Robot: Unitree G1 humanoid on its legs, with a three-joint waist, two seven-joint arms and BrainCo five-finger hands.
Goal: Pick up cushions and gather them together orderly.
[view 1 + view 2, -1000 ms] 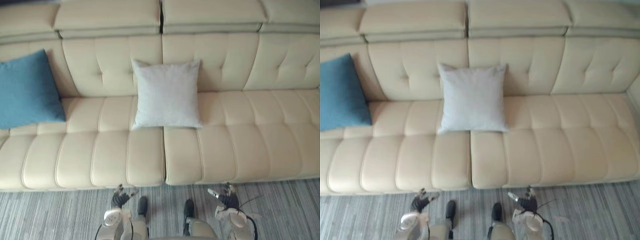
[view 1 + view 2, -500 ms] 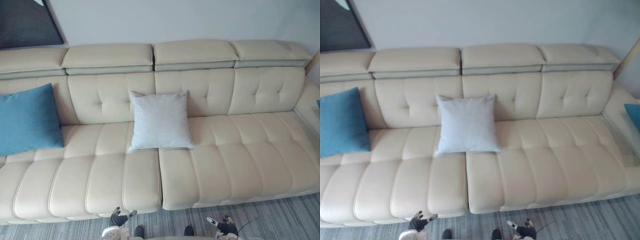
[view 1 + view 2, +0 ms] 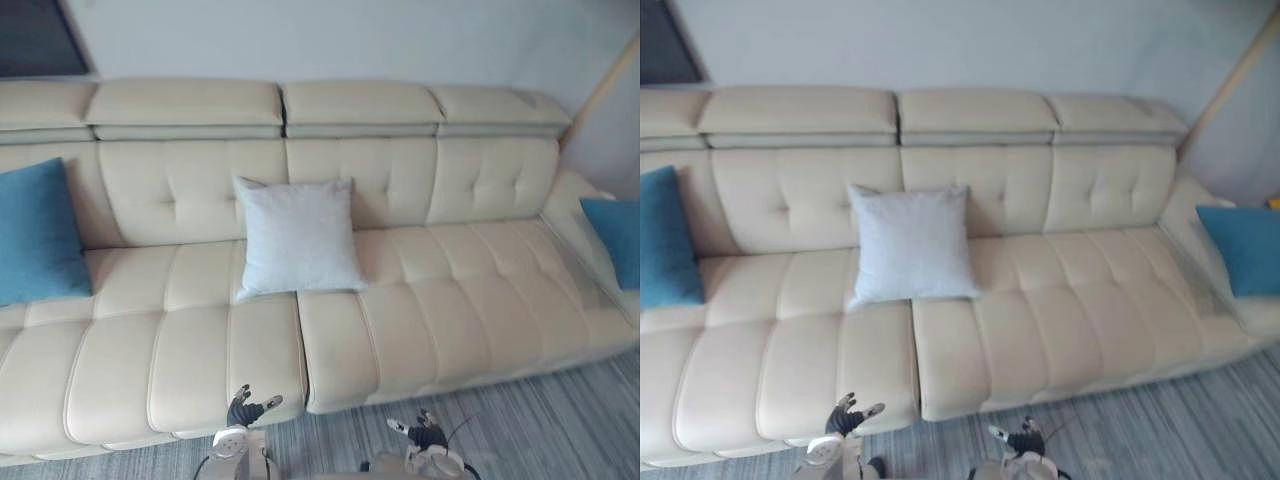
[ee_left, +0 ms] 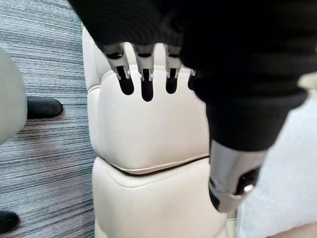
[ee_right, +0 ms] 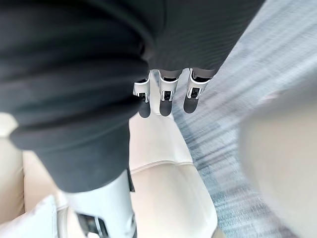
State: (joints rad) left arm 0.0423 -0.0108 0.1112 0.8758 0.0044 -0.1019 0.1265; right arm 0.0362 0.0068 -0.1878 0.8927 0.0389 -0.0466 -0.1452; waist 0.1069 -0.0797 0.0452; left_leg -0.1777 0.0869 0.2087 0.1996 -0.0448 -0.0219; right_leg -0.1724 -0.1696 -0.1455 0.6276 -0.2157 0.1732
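A light grey cushion (image 3: pixel 297 240) leans upright against the backrest at the middle of the cream sofa (image 3: pixel 440 330). One blue cushion (image 3: pixel 35 232) leans at the sofa's left end, and another blue cushion (image 3: pixel 612 235) rests on the right armrest end. My left hand (image 3: pixel 243 410) hangs open in front of the seat's front edge, below the grey cushion, holding nothing. My right hand (image 3: pixel 422 434) is open too, low over the carpet further right. The left wrist view shows straight fingers (image 4: pixel 143 77) over the seat and an edge of the grey cushion (image 4: pixel 285 173).
Grey striped carpet (image 3: pixel 560 410) runs along the sofa's front. A dark frame (image 3: pixel 40 35) hangs on the wall at the upper left. A pale slanted pole (image 3: pixel 605 85) stands by the sofa's right end.
The camera has lifted and turned to the right, which brought the right blue cushion into view. The cushions have not moved. Both hands stay low and open.
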